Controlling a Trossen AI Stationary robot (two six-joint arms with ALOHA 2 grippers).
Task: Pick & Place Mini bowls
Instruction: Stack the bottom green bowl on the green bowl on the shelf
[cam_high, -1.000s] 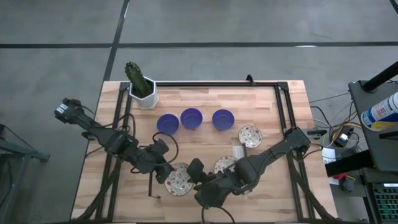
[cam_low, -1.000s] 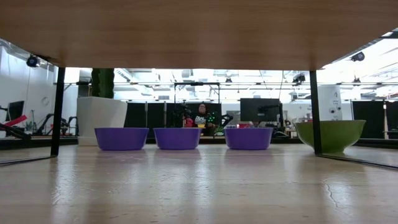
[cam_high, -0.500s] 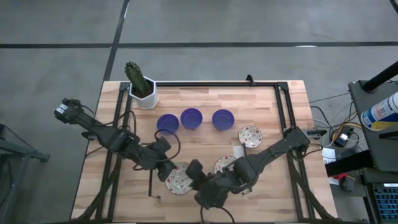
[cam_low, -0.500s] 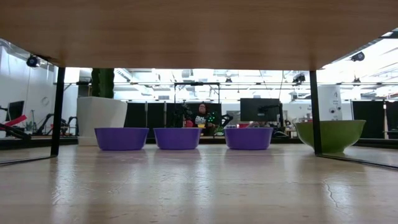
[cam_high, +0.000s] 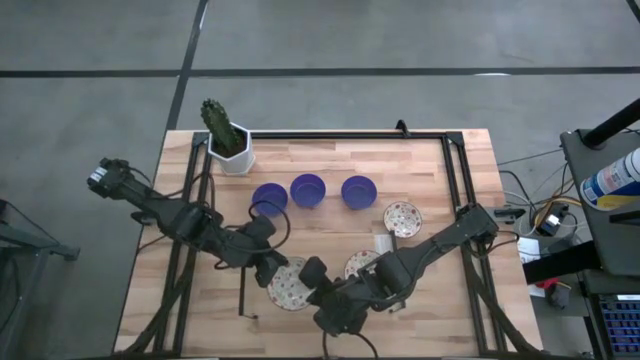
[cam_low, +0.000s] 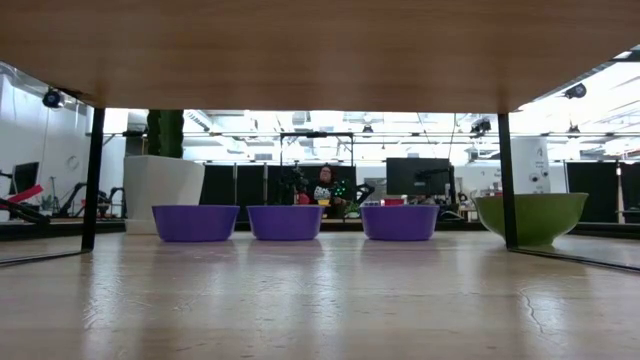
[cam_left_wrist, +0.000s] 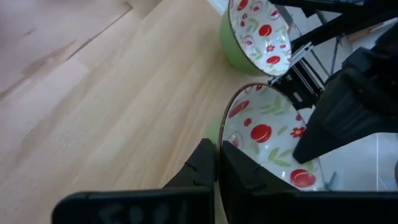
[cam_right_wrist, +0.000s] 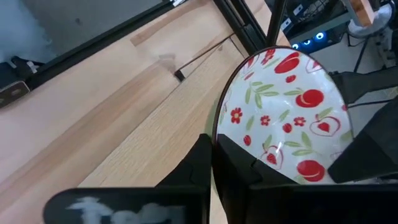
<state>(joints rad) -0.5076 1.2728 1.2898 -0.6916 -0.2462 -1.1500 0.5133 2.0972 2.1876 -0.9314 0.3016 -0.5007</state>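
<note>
High view showed the desk (cam_high: 330, 170) with three blue bowls in a row near its far middle: one (cam_high: 268, 198) on the left, one (cam_high: 307, 189) in the centre, one (cam_high: 357, 190) on the right. To their right sat a floral bowl (cam_high: 402, 217) by itself, apart from the arms. A cactus (cam_high: 222, 128) in a white pot stood at the far left corner, clear of the bowls.

Both arms met at the near edge. The left end effector (cam_high: 272, 275) was at the left rim of another floral bowl (cam_high: 288, 287), and the right end effector (cam_high: 318, 282) was at that same bowl's right side. A further floral bowl (cam_high: 362, 265) lay just right of it, partly under the right arm.

Left wrist view showed the left end effector (cam_left_wrist: 216, 169) with its fingers drawn together on the rim of a floral bowl (cam_left_wrist: 267, 140), one finger outside and one inside; a second floral bowl with a green outside (cam_left_wrist: 256, 32) lay just beyond, near it. Right wrist view showed the right end effector (cam_right_wrist: 213, 163) likewise pinched on the edge of a floral bowl (cam_right_wrist: 283, 109).

Low view showed the three blue bowls (cam_low: 285, 222) in line on the desk, a green-sided bowl (cam_low: 531, 219) off to the right, and the white pot (cam_low: 163, 183) behind the leftmost.
</note>
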